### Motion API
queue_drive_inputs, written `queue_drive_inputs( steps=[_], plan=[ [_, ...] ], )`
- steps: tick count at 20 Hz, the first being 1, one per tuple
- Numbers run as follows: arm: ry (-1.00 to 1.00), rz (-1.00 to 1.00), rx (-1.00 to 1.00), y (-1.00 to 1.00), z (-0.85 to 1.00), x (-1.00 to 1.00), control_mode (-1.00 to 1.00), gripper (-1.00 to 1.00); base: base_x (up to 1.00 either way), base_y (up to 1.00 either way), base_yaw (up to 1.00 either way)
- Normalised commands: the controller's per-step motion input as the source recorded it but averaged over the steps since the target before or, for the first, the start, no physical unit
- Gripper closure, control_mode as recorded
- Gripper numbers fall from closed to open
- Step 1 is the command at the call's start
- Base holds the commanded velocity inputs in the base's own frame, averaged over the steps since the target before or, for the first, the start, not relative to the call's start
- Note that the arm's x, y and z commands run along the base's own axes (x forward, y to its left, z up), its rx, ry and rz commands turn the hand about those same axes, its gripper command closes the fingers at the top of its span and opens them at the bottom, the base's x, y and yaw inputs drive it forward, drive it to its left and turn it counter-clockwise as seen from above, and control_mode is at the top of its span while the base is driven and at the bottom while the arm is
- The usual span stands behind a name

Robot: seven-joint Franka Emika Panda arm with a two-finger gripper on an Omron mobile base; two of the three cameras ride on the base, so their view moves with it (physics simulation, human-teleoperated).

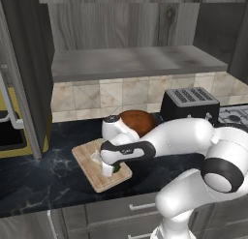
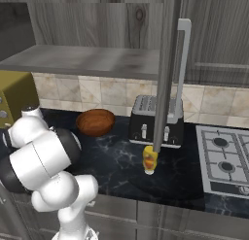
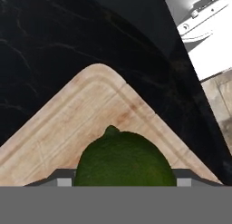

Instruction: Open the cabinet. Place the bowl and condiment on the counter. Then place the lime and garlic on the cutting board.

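The lime [image 3: 124, 157] is being held between half-spread fingers of the gripper [image 1: 110, 169] over the cutting board's [image 1: 92, 172] front corner; next, release is being called for.

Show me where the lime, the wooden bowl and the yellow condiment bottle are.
lime [image 3: 124, 159]: hand view, middle of its green skin.
wooden bowl [image 2: 95, 122]: right base view, inside of the bowl.
condiment bottle [image 2: 150, 161]: right base view, its labelled body.
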Motion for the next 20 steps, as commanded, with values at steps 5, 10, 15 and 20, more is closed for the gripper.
queue_drive_inputs(
  steps=[5, 10, 15, 20],
  plan=[
    [-0.01, 0.23, 0.02, -0.17, -0.09, 0.03, -1.00, -1.00, 0.00, 0.00, 0.00],
    [-0.13, 0.23, 0.07, 0.00, 0.00, 0.13, -1.00, -1.00, 0.00, 0.00, 0.00],
    [-0.21, 0.24, 0.09, 0.00, 0.00, 0.13, -1.00, -1.00, 0.00, 0.00, 0.00],
    [-0.24, 0.23, 0.13, -0.15, 0.03, 0.04, -1.00, -1.00, 0.00, 0.00, 0.00]
  ],
)
